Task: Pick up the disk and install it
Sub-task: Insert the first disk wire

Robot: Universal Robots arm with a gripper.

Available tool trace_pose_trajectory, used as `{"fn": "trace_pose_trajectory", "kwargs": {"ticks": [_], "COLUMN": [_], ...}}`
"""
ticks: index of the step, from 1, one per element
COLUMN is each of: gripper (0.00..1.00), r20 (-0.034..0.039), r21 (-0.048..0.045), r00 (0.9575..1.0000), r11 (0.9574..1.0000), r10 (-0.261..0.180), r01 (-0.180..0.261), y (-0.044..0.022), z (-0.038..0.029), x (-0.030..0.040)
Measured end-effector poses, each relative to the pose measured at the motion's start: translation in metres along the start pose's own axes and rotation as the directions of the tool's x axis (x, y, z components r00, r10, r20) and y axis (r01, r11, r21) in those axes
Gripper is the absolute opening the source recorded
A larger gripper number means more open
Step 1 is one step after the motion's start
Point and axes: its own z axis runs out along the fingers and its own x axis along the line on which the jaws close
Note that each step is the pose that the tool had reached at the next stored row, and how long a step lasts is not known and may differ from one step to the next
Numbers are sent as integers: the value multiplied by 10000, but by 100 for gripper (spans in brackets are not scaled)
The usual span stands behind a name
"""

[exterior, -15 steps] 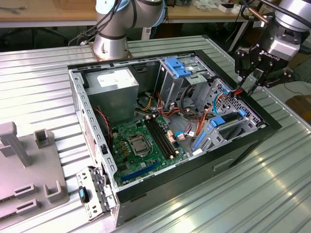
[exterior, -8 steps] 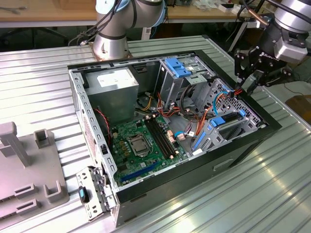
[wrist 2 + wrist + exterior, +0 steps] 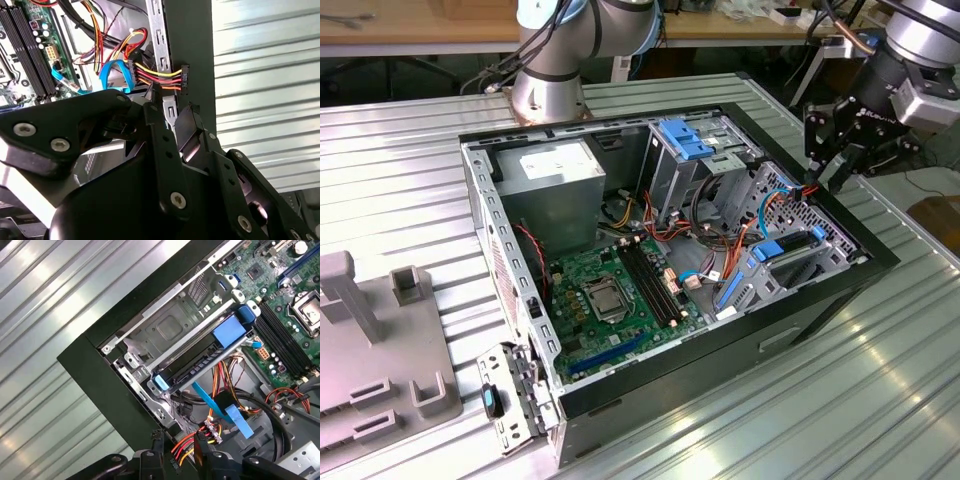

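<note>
On the exterior view's left, some grey holders (image 3: 365,335) sit on the ribbed metal desk (image 3: 410,150). Next comes the open computer case (image 3: 485,230), with a green board (image 3: 610,300) lying flat inside it. Further right is the disk (image 3: 788,252) - it is not on the desk, it rests in the metal bay at the case's near right corner, with its blue rails showing. Furthest right, the tool (image 3: 825,180) hangs over the right wall of the case. So the disk lies lower than the tool and toward the exterior view's left of it, quite near. The disk's long side runs along the front wall of the case, and one blue end tab (image 3: 162,382) points toward the wall where the tool hangs. In the second wrist view the two fingers (image 3: 156,120) are a little way apart with nothing between them - bare metal shows in the gap. A black plug (image 3: 184,77) with red and yellow wires sits just past the tips, not pinched.
</note>
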Motion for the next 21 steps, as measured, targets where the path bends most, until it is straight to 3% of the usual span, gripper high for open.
{"fn": "trace_pose_trajectory", "kwargs": {"ticks": [3,10,15,17,21], "gripper": [38,38,38,38,38], "r20": [26,73,112,118,104], "r21": [20,60,101,105,73], "r00": [9989,9895,9736,9688,9685], "r11": [9989,9896,9736,9689,9685], "r10": [-476,-1441,-2281,-2474,-2488], "r01": [476,1440,2280,2473,2487], "y": [-9,-24,-41,-63,-188], "z": [6,21,34,37,47], "x": [8,28,48,59,-18]}}
